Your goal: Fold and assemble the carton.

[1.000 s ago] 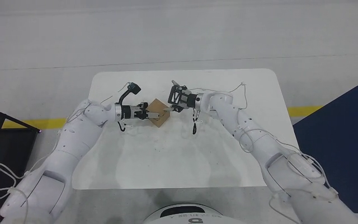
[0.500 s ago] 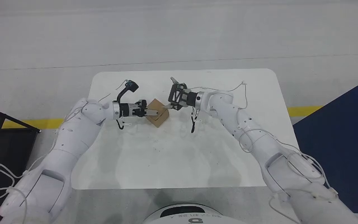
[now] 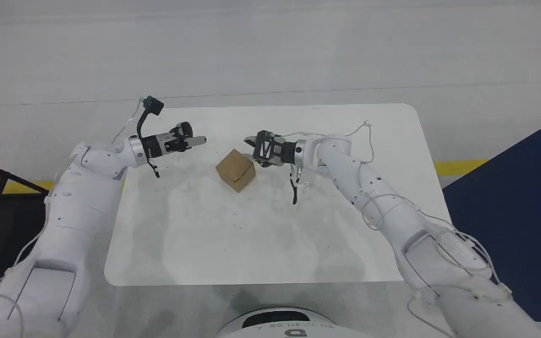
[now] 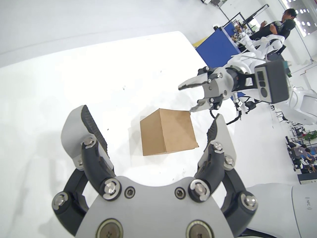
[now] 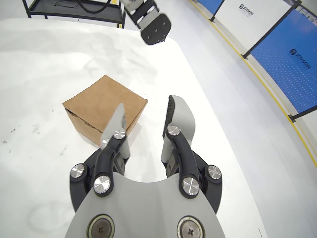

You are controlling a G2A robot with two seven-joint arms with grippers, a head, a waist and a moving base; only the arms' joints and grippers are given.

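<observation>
From the top view, the brown carton (image 3: 236, 170) sat closed, a small cube, a little above and left of the middle of the frame on the white table (image 3: 254, 245). The left gripper (image 3: 199, 140) hung in the upper left part of the frame, well apart from the carton, with its fingers spread and nothing between them. The right gripper (image 3: 251, 145) was just beside the carton's upper right corner, also parted and holding nothing.

In the left wrist view, the left gripper (image 4: 151, 112) stood wide open, its two ribbed pads framing the carton (image 4: 168, 132), which rested on the table (image 4: 74, 75) some way beyond them. The carton's faces looked flat and its edges square. Past it, the right gripper (image 4: 187, 99) pointed toward the carton's far corner with its fingers partly open. One fingertip seemed to sit right at that corner, though I couldn't tell whether it touched.

In the right wrist view, the right gripper (image 5: 146, 101) was open about halfway and empty. One finger crossed in front of the carton (image 5: 104, 100) and the other was out over bare table beside it. A rough seam ran along one upper edge of the carton. The left gripper (image 5: 155, 32) hung in the air beyond the carton, clear of it.
</observation>
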